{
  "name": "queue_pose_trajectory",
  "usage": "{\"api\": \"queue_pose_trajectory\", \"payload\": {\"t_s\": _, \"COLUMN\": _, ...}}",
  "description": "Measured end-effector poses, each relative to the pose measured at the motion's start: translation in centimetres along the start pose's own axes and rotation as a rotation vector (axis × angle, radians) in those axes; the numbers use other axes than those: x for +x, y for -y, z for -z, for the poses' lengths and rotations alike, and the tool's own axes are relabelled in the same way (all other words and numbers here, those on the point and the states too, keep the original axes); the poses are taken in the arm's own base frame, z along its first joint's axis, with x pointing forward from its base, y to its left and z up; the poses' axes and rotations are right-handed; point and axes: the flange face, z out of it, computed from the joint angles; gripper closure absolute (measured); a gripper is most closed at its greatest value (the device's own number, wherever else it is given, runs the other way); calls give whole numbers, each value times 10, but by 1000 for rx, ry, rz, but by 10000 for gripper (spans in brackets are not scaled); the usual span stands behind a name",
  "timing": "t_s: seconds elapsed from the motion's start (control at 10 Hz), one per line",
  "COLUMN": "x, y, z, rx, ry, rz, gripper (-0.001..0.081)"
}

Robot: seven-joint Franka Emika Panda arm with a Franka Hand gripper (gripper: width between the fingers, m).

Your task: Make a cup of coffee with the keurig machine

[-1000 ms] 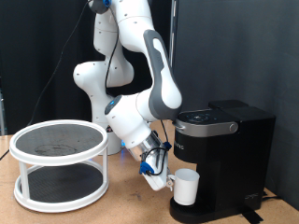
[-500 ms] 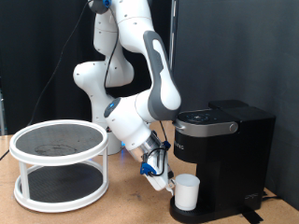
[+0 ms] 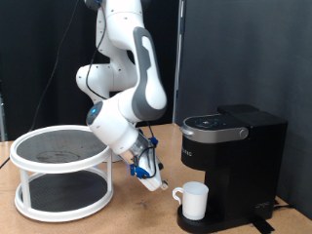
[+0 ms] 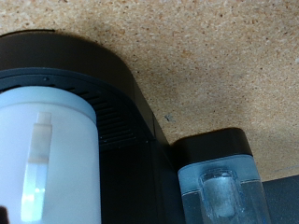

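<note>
While the cup (image 3: pixel 194 200) sits under the keurig machine (image 3: pixel 234 156), the gripper (image 3: pixel 149 175), state unclear, hangs beside it.

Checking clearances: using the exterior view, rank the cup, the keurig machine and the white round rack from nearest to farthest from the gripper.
From the gripper:
1. cup, just to its right, on the machine's base.
2. keurig machine, right, behind the cup.
3. white round rack, far left.

The robot arm (image 3: pixel 122 88) is made of glossy white rounded segments, which are joined by darker grey bands at the joints. The casing is smooth and bulbous, with soft reflections of light. Close to the tool (image 3: pixel 148 174) there are blue parts and thin dark cables. The tool itself is small and light-coloured, with some blue details on it.
</note>
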Motion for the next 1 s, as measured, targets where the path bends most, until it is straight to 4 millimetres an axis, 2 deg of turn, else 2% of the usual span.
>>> {"api": "queue_pose_trajectory", "payload": {"t_s": 0.2, "x": 2, "y": -3, "z": -3, "rx": -15, "ry": -18, "rz": 3, "gripper": 72}}
{"api": "queue_pose_trajectory", "payload": {"t_s": 0.4, "x": 1, "y": -24, "z": -3, "rx": -122, "ry": -24, "rz": 37, "gripper": 72}}
{"api": "queue_pose_trajectory", "payload": {"t_s": 0.7, "x": -11, "y": -59, "z": 13, "rx": -270, "ry": 26, "rz": 87, "gripper": 72}}
{"api": "queue_pose_trajectory", "payload": {"t_s": 1.0, "x": -19, "y": -88, "z": 31, "rx": -335, "ry": 28, "rz": 132, "gripper": 72}}
